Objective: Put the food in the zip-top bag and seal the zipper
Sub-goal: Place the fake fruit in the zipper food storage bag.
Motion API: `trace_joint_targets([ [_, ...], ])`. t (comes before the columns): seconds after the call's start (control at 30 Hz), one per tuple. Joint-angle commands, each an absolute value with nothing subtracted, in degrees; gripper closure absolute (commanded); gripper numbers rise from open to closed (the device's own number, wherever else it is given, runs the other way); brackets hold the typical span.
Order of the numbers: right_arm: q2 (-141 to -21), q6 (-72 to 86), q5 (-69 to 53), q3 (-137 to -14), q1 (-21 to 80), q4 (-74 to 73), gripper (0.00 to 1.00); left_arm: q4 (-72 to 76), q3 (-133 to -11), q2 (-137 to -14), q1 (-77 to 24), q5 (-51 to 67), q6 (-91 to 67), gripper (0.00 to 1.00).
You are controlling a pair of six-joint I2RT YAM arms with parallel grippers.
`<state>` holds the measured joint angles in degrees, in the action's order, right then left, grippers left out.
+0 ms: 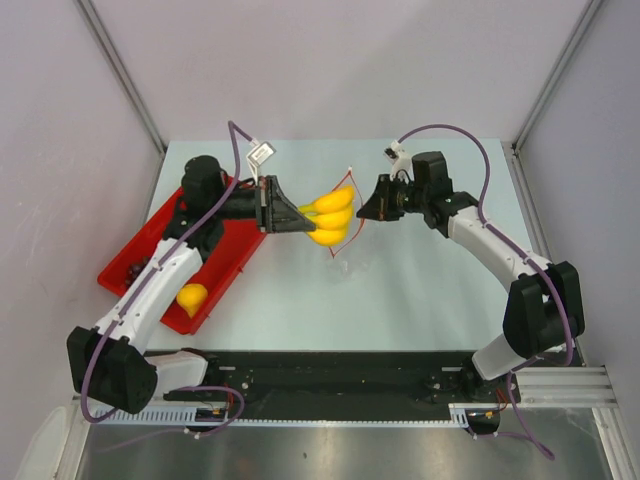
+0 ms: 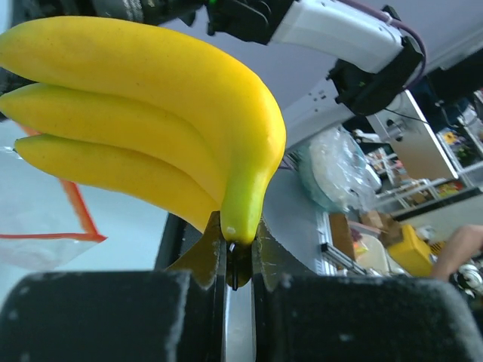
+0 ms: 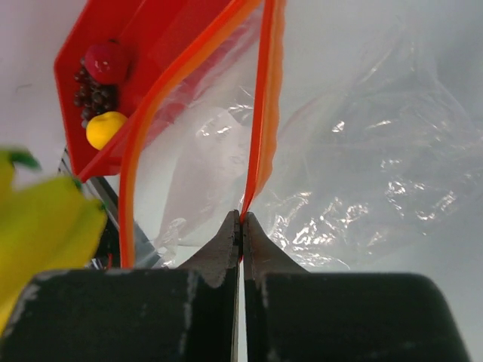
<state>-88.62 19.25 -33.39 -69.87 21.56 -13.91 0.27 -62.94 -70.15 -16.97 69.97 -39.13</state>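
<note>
Far left, in red tray (image 1: 235, 255): round yellow-orange fruit (image 1: 191, 297), red round fruit (image 3: 106, 60), dark purple grape cluster (image 3: 92, 94). Pinched in left hand (image 2: 238, 253): stem of yellow banana bunch (image 1: 330, 215), held aloft beside mouth of zip-top bag (image 3: 355, 173). Clamped in right hand (image 3: 241, 222): zipper (image 3: 264, 113), one lip lifted. Risk judged: bunch snagging lip if opening too narrow; swivelling on thin stem grip. Bag body barely discernible from above.

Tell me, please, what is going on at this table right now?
The left gripper is shut on the stem of the banana bunch, held up near the mouth of the zip-top bag. The right gripper pinches the zipper strip, lifting the mouth open. The red fruit, grape cluster and yellow-orange fruit lie in the red tray.
</note>
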Motion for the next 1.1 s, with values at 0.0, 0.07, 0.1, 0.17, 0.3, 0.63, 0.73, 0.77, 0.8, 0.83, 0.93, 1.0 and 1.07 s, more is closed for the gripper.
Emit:
trace_joint_targets([
  [0.0,-88.1,21.2,-37.0,-72.2,22.2,-7.1,1.0,12.7,-60.1,-70.7,-18.5,70.9,-48.8,1.0],
  [0.07,-87.8,21.0,-38.1,-72.2,22.4,-6.6,1.0,11.3,-59.8,-70.9,-18.1,68.7,-45.8,1.0],
  [0.1,-87.6,20.7,-38.6,-72.2,22.4,-6.6,1.0,9.7,-60.1,-71.1,-18.0,68.1,-44.1,1.0],
  [0.17,-87.3,20.0,-40.1,-72.2,22.6,-7.1,1.0,7.5,-60.6,-72.5,-18.1,68.0,-41.2,1.0],
  [0.3,-86.9,18.9,-43.3,-72.2,22.5,-7.3,1.0,-2.2,-61.3,-75.2,-18.0,67.2,-32.3,1.0],
  [0.63,-86.7,17.2,-55.2,-72.2,21.4,-7.4,1.0,-19.7,-66.1,-77.6,-17.9,61.4,-13.9,1.0],
  [0.73,-87.3,17.0,-57.7,-72.2,21.1,-9.3,1.0,-20.4,-67.1,-76.7,-18.5,57.6,-11.9,1.0],
  [0.77,-87.5,17.2,-58.4,-72.2,21.1,-9.6,1.0,-20.4,-67.3,-76.5,-19.0,54.7,-11.2,1.0],
  [0.8,-87.7,17.7,-59.7,-72.2,21.3,-9.2,1.0,-22.0,-68.5,-76.7,-19.6,53.1,-9.9,1.0],
  [0.83,-88.0,18.4,-60.4,-72.2,21.4,-8.8,1.0,-22.6,-69.1,-77.1,-21.1,52.1,-7.7,1.0],
  [0.93,-88.8,22.4,-63.4,-72.2,21.3,-5.5,1.0,-26.6,-71.5,-78.3,-25.3,45.2,-0.7,1.0],
  [1.0,-89.2,25.4,-65.0,-72.2,21.1,-2.9,1.0,-30.4,-72.8,-79.0,-27.8,39.0,3.9,1.0],
  [1.07,-89.4,26.9,-65.7,-72.2,20.8,-1.2,1.0,-31.7,-73.7,-79.5,-30.9,35.1,8.4,1.0],
])
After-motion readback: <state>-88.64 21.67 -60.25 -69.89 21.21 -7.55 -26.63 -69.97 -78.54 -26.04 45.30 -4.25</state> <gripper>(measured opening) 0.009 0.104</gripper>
